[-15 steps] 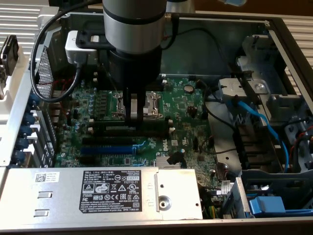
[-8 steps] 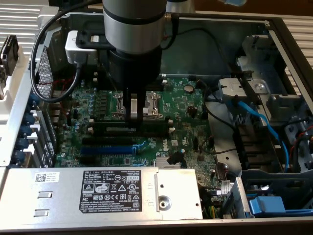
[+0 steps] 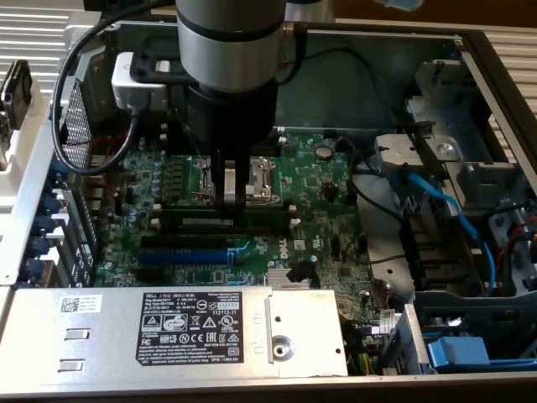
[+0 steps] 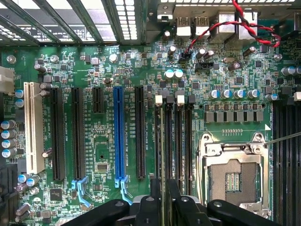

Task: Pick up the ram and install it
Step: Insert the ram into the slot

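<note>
The ram [image 4: 163, 150] shows edge-on as a thin strip running along one of the black memory slots [image 4: 184, 141], between their white end latches. In the exterior view the ram [image 3: 197, 223] is a low green and dark stick lying along the memory slots [image 3: 226, 210] at the board's middle. My gripper [image 3: 231, 200] comes straight down onto its middle. In the wrist view the gripper [image 4: 163, 205] has its two black fingers [image 4: 154, 202] close on either side of the thin edge, slightly open around the ram. I cannot tell how deep the stick sits in the slot.
The CPU socket [image 4: 233, 176] lies right beside the memory slots. The blue expansion slot [image 4: 118, 136] and black slots lie on the other side. A metal cage with a black label [image 3: 193, 332] covers the case's near edge. Blue cables [image 3: 453, 210] and drive bays fill the exterior view's right.
</note>
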Controlling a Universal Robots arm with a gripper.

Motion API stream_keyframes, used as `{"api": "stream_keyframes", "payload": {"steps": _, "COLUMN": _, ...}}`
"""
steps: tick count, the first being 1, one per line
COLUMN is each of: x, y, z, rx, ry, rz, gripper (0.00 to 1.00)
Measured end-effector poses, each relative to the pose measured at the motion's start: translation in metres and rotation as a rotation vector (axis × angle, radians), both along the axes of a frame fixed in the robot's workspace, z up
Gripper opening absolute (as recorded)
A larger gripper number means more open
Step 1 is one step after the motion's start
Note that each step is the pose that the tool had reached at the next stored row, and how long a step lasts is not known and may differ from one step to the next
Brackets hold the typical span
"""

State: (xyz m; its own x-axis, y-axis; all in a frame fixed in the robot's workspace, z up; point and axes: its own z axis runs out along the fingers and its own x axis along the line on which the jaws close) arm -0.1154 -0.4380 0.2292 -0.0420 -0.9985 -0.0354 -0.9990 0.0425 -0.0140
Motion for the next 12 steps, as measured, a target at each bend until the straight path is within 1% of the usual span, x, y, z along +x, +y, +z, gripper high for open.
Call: {"api": "stream_keyframes", "payload": {"steps": 12, "x": 0.0, "y": 0.0, "z": 0.0015, "rx": 0.0003, "ry": -0.0002, "rz": 0.0, "gripper": 0.2}}
